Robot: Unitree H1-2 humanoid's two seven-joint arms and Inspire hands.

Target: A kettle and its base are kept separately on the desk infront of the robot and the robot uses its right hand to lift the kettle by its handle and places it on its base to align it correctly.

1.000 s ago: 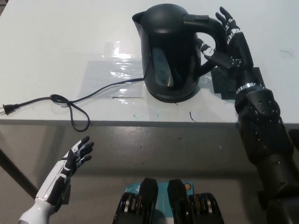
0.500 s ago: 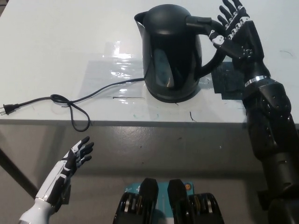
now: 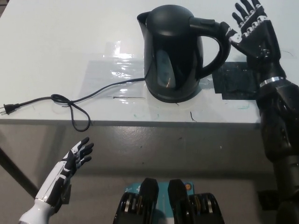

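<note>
**A:** From the head view, where does the kettle stand?

**B:** The kettle [image 3: 174, 53] stands upright on the tabletop [image 3: 56, 42], and as far as I can judge it sits on its base [image 3: 175, 95], whose rim shows as a dark ring under the body. The spout points to my left, the handle [image 3: 216, 44] to my right. The cord [image 3: 74, 102] runs from under it across the tabletop to the plug [image 3: 7, 109] near the front edge.

**A:** And your right hand?

**B:** My right hand [image 3: 254, 32] is just beside the handle, on its outer side, with the fingers [image 3: 243, 14] spread and pointing up. It holds nothing. Whether a fingertip touches the handle I cannot tell; the grip itself is empty.

**A:** The left?

**B:** My left hand [image 3: 72, 161] rests low in front of the tabletop edge, fingers apart, holding nothing.

**A:** So how far along are you?

**B:** I judge the placing done: kettle on base, upright, hand off. There is a dark patch [image 3: 236, 79] on the tabletop beside the kettle, with nothing on it. What is left, at most, is drawing my right arm clear of the handle. How well the kettle is aligned on the base I cannot confirm from above.
</note>
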